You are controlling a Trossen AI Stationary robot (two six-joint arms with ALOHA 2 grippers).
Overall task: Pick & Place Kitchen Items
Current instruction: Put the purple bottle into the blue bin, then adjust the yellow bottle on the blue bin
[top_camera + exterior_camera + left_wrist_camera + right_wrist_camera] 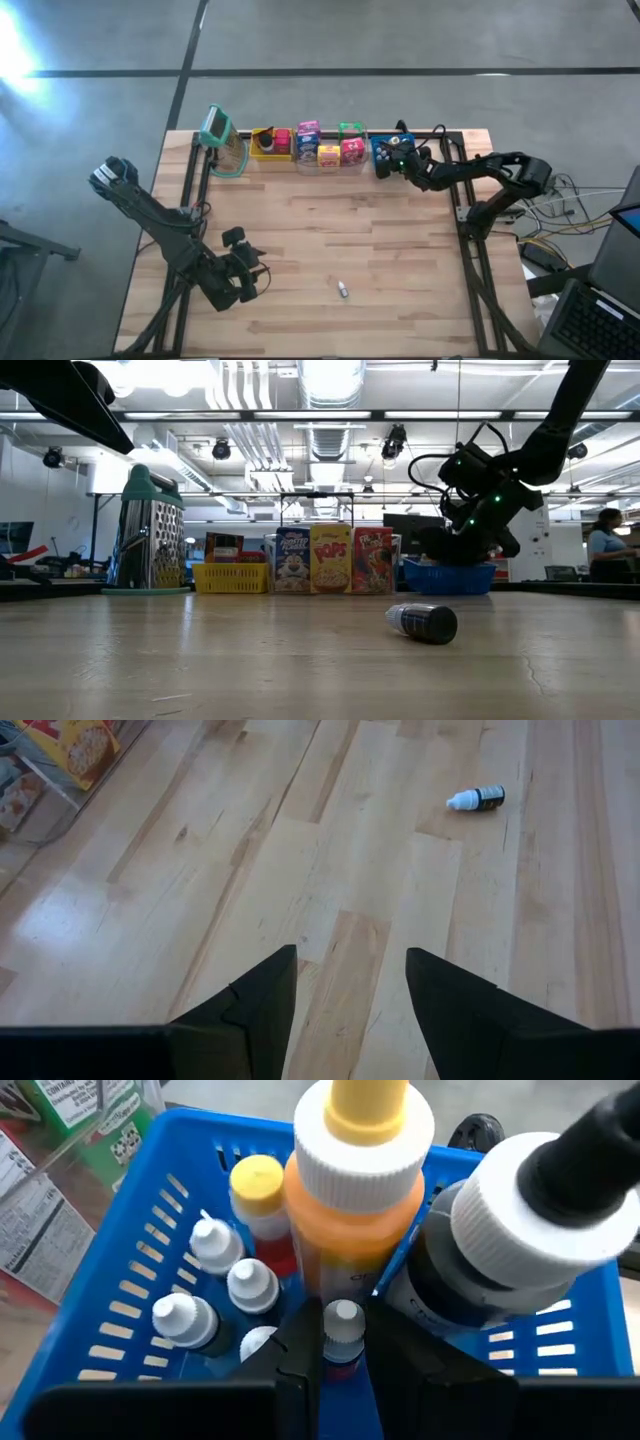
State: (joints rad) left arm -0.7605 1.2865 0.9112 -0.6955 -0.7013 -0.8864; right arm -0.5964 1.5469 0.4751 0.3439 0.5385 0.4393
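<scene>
The right gripper (343, 1342) pinches a small bottle (344, 1335) over the blue bin (120, 1280). Ahead of the left gripper (350, 990), fingers half-open, another bottle (477, 798) lies crosswise.

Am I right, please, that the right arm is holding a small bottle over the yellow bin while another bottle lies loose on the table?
Not quite: the bin is blue, not yellow. The right wrist view shows the right gripper with its fingers shut on a small bottle over that blue bin. The other bottle does lie loose on the table.
</scene>
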